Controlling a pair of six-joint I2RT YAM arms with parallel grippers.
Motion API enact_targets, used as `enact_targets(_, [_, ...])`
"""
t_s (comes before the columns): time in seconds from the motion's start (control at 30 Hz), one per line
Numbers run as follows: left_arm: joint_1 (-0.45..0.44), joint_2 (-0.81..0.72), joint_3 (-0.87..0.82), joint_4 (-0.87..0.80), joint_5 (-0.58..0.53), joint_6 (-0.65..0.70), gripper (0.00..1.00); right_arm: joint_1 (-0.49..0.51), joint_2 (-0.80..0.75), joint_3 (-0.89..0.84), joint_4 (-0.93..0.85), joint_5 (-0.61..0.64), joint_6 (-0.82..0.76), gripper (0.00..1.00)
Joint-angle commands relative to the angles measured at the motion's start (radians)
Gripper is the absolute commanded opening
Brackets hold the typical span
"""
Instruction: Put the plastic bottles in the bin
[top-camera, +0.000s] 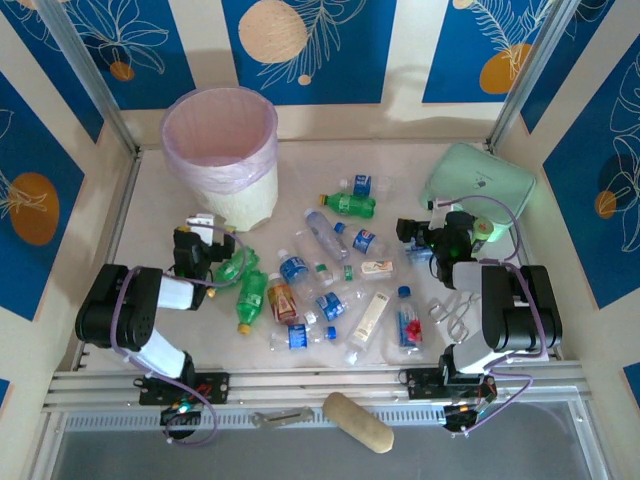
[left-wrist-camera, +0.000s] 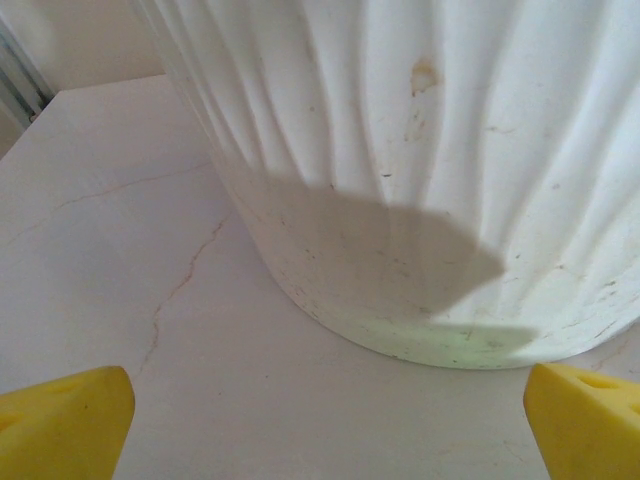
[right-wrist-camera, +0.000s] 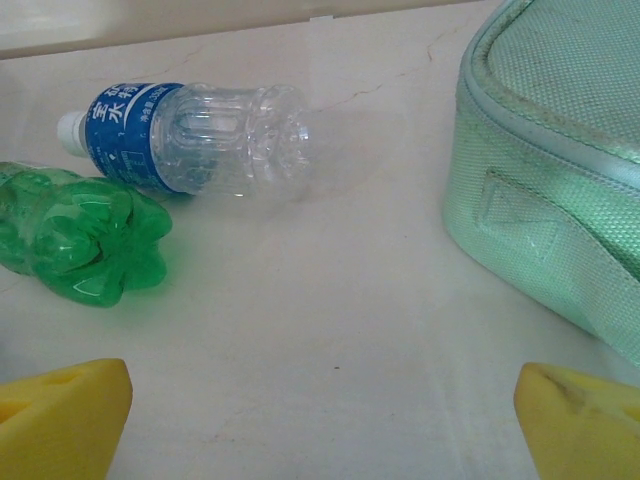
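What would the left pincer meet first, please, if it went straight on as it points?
The left pincer would probably meet the bin, its ribbed white wall straight ahead across bare table.

The pale table (top-camera: 330, 160) bears the bin (top-camera: 250, 195), scattered plastic bottles (top-camera: 252, 295) and a mint-green pouch (top-camera: 480, 180).

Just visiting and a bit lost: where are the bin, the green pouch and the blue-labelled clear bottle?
bin (top-camera: 243, 205): top view, white ribbed wall.
green pouch (right-wrist-camera: 560, 130): right wrist view, textured side.
blue-labelled clear bottle (right-wrist-camera: 235, 140): right wrist view, clear body.
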Motion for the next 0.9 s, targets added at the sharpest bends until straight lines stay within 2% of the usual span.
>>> enact_targets(0.0, [0.017,-0.011,0.019,-0.009,0.028,-0.015,1.00,-0.004,-0.012,0.004,0.012,-0.021,0.001,0.99])
enact_targets(0.17, [0.015,-0.021,0.016,-0.005,0.017,-0.010,1.00,0.004,-0.026,0.013,-0.018,0.003,0.001,0.99])
enact_targets(0.33, [0.006,-0.167,0.093,-0.264,-0.012,-0.008,0.99,0.029,-0.132,0.065,-0.173,0.076,-0.007,1.00])
enact_targets(0.43, [-0.021,-0.259,0.093,-0.293,-0.090,-0.011,0.99,0.054,-0.215,0.073,-0.234,0.135,0.030,1.00])
enact_targets(0.57, [-0.027,-0.385,0.100,-0.308,-0.076,-0.090,0.99,0.089,-0.308,0.137,-0.412,0.165,0.110,1.00])
enact_targets(0.7, [-0.033,-0.497,0.185,-0.528,-0.056,-0.195,0.99,0.134,-0.359,0.215,-0.610,0.161,0.191,0.99])
enact_targets(0.87, [-0.034,-0.611,0.214,-0.793,-0.005,-0.426,0.98,0.179,-0.379,0.267,-0.753,0.166,0.295,0.99])
